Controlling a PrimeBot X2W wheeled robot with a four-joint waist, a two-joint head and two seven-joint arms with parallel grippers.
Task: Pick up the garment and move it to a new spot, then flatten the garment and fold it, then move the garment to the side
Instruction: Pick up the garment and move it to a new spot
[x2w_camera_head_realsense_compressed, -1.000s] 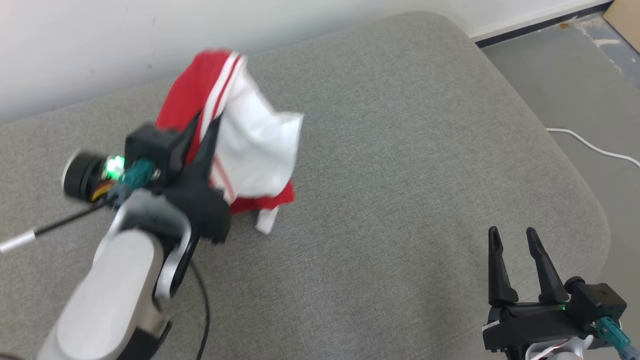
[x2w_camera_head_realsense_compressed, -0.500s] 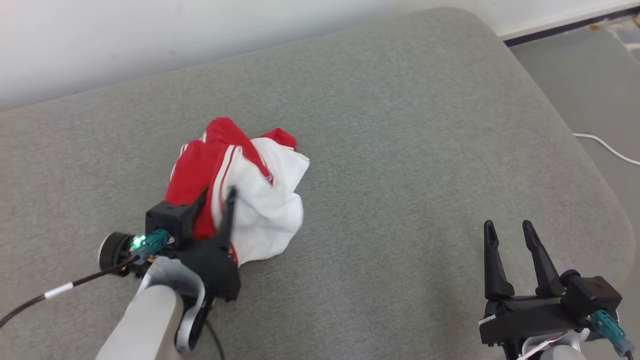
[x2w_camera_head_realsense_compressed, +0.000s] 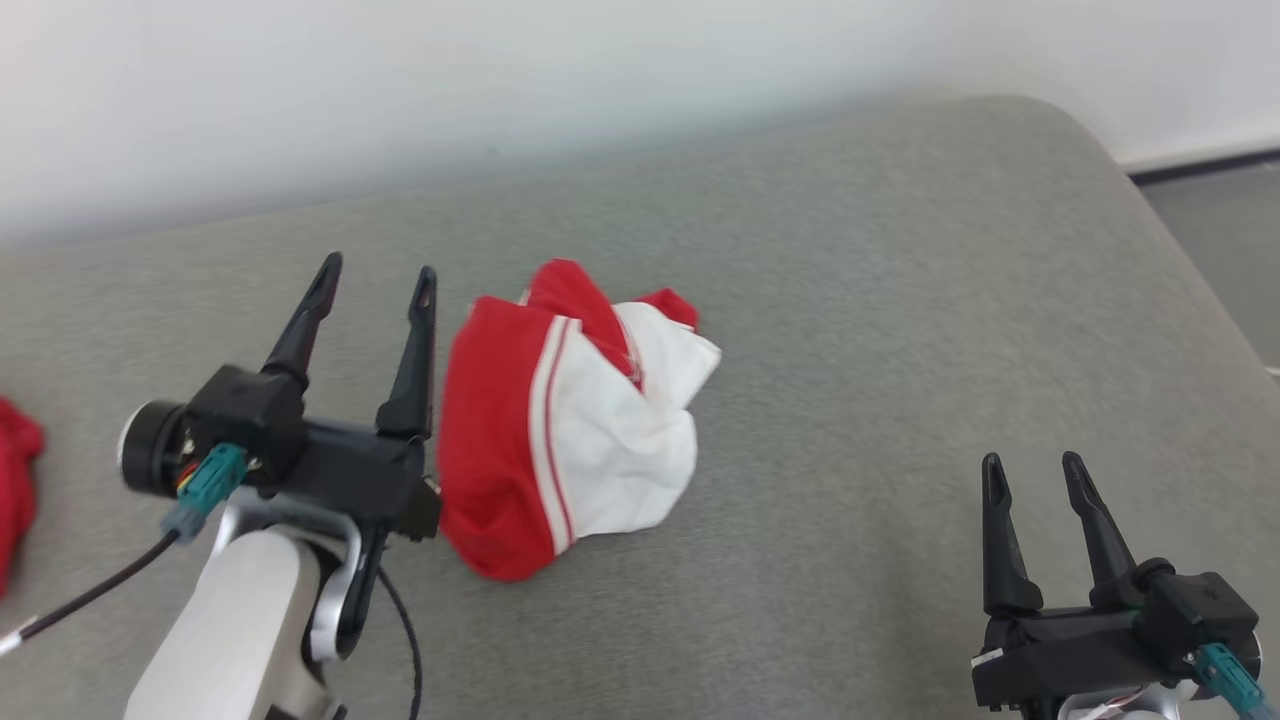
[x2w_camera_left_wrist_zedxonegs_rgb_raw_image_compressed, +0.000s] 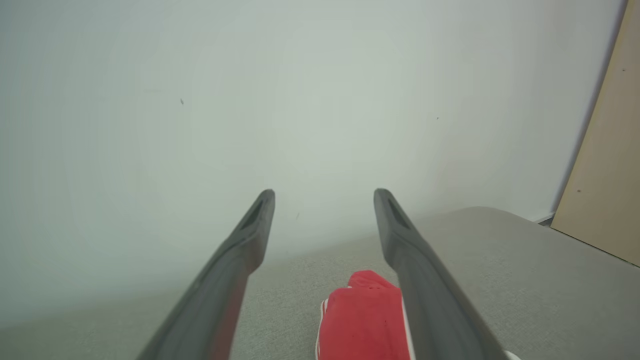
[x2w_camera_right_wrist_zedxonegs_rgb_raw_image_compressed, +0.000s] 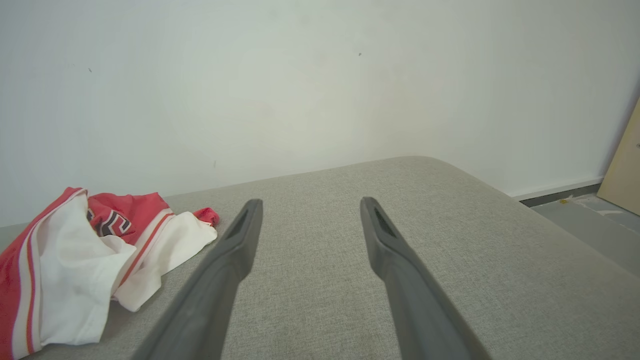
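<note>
The garment (x2w_camera_head_realsense_compressed: 560, 420) is a red and white bundle lying crumpled on the grey cushion (x2w_camera_head_realsense_compressed: 850, 330). My left gripper (x2w_camera_head_realsense_compressed: 378, 270) stands open just to its left, fingers pointing at the wall, nothing between them. The left wrist view has a red fold of the garment (x2w_camera_left_wrist_zedxonegs_rgb_raw_image_compressed: 362, 320) low between the open left gripper (x2w_camera_left_wrist_zedxonegs_rgb_raw_image_compressed: 324, 197) fingers. My right gripper (x2w_camera_head_realsense_compressed: 1030, 465) is open at the lower right, well away from the cloth. From the right wrist, the garment (x2w_camera_right_wrist_zedxonegs_rgb_raw_image_compressed: 85, 260) lies at the far left, beyond the open right gripper (x2w_camera_right_wrist_zedxonegs_rgb_raw_image_compressed: 307, 205).
A second red cloth (x2w_camera_head_realsense_compressed: 15, 490) peeks in at the left edge of the cushion. A white wall (x2w_camera_head_realsense_compressed: 500, 90) runs behind the cushion. The cushion's rounded right edge drops to grey floor (x2w_camera_head_realsense_compressed: 1230, 220). A tan board (x2w_camera_left_wrist_zedxonegs_rgb_raw_image_compressed: 605, 170) stands at the right.
My left gripper has opened and let go of the garment, which dropped from hanging onto the cushion. The left arm drew back to the garment's left. The head camera has shifted.
</note>
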